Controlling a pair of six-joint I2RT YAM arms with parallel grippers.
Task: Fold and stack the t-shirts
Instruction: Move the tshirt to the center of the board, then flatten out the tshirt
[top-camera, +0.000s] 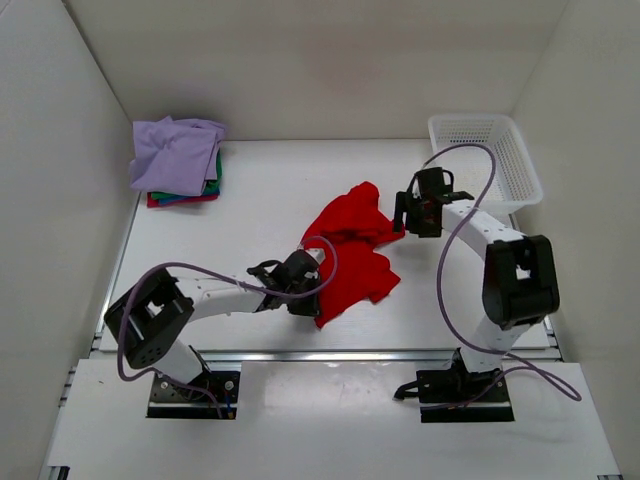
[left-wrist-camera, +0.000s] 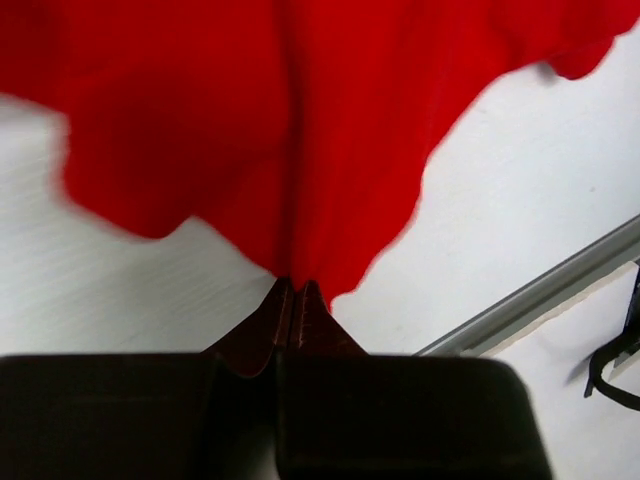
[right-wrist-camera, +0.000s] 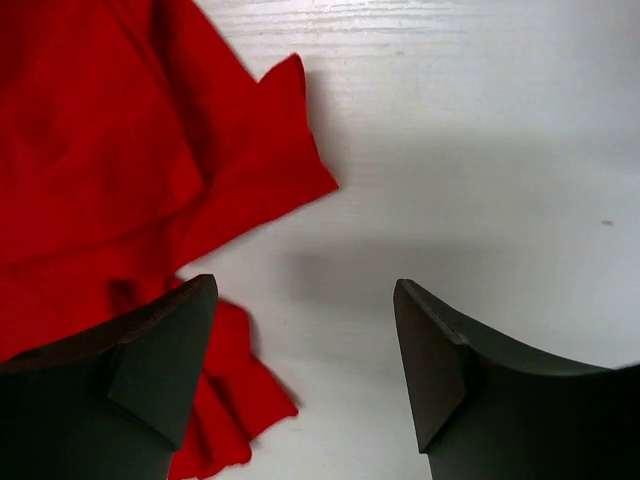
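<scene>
So, partway there I'd guess: the folded pile (top-camera: 178, 165), lavender on top, sits in the far-left corner, but the red t-shirt (top-camera: 350, 255) lies crumpled mid-table, not yet folded. The left gripper (left-wrist-camera: 297, 292) is pinched tight on its near edge. The right gripper (right-wrist-camera: 305, 290) hangs wide apart at the shirt's far-right edge, gripping nothing.

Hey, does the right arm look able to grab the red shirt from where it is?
Probably yes: its fingers stand open at the edge of the red t-shirt, nothing in between.

Five t-shirts (top-camera: 352, 252), one basket (top-camera: 522, 172), two claws (right-wrist-camera: 302, 290)
</scene>
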